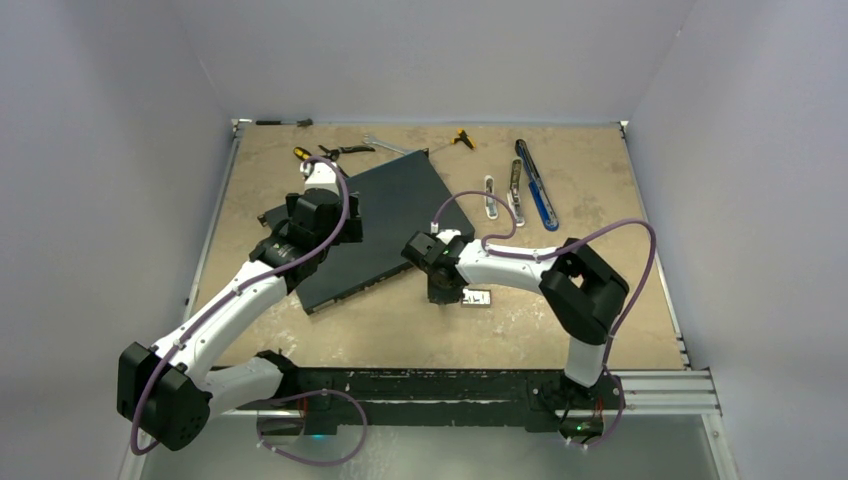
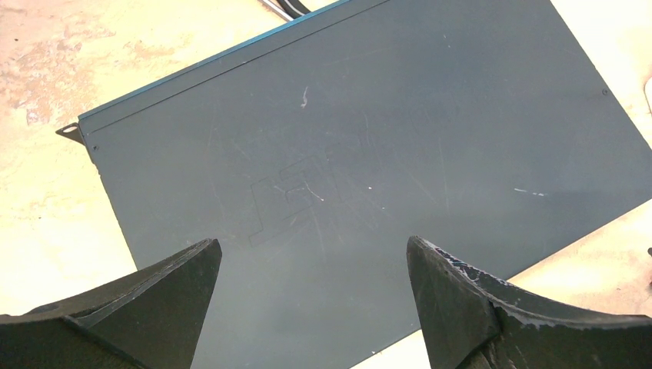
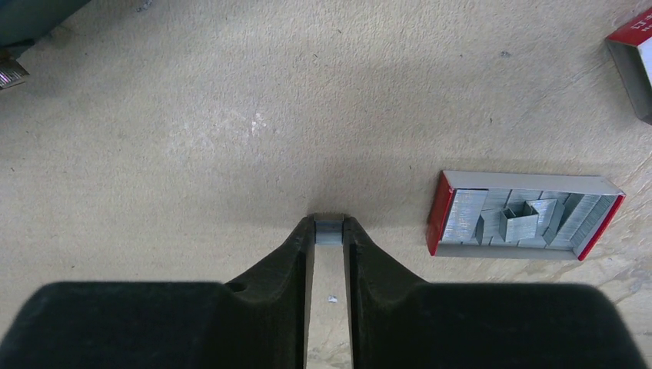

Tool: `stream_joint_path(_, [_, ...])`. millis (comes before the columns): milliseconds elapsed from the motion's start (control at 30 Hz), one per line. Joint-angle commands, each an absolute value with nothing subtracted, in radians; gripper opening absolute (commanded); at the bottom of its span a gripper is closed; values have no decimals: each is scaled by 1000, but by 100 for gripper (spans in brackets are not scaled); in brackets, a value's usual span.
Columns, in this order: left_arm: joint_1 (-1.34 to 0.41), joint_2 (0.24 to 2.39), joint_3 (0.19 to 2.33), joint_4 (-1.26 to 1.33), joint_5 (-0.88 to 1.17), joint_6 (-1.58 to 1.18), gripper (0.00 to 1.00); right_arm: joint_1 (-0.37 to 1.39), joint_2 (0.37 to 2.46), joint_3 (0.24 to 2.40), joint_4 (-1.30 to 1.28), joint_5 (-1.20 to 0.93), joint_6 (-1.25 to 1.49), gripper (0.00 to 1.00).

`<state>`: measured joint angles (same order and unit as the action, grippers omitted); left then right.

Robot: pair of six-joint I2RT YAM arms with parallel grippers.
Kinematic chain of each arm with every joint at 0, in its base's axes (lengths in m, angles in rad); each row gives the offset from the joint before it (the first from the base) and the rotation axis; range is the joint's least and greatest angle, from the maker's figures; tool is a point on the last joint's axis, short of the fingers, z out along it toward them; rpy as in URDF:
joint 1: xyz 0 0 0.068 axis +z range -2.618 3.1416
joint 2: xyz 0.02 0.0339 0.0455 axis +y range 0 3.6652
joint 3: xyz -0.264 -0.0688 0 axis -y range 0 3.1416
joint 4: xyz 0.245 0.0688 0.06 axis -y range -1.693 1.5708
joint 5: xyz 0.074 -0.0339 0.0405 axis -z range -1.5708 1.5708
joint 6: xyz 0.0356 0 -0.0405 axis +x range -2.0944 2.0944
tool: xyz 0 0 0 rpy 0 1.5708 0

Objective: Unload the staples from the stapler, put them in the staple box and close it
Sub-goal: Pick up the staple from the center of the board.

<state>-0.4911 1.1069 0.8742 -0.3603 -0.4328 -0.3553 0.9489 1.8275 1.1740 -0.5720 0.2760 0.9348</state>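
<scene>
Your right gripper [image 3: 329, 227] is low over the worktop [image 1: 400, 325], about midway along and towards the near edge. Its jaws are pressed in on a small silver block of staples [image 3: 329, 233], pinched right at the tips. Whether the tips touch the surface, I cannot tell.

Just to its right lies the open staple tray [image 3: 440, 215], grey card with red ends, flat on the worktop. Inside is a jumble of staple strips [image 3: 523, 217], some lying flat, some tipped on edge. Tray and jaws are apart, not touching. Up in the corner of the right wrist view you've got part of a red box sleeve [image 3: 632, 58] with white print on it, but too little of it shows to read. From above the tray is too small to show any lettering.

Your left gripper [image 2: 313, 252] hangs over the dark panel [image 2: 384, 138] on the left half of the worktop, jaws spread wide and holding nothing. A faint outlined logo [image 2: 296, 196] marks the panel's face, and I can't make it out as letters. A thin blue line runs along one long edge of the panel.

The stapler [image 1: 536, 188], long, blue and black, lies towards the far right corner, well apart from both grippers. Two silvery long parts [image 1: 489, 197] lie beside it on its left. Hand tools [image 1: 345, 151] are strung along the far edge, among them a yellow-handled one.
</scene>
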Motion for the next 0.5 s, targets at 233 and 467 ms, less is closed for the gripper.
stream_joint_path(233, [-480,1102,885,-332,-425,-350,89,952,1811,1186,-612,285,930,17])
stream_joint_path(467, [-479,1104,885,-333,-419,-350,89,932,1729,1190,-641,307,913,17])
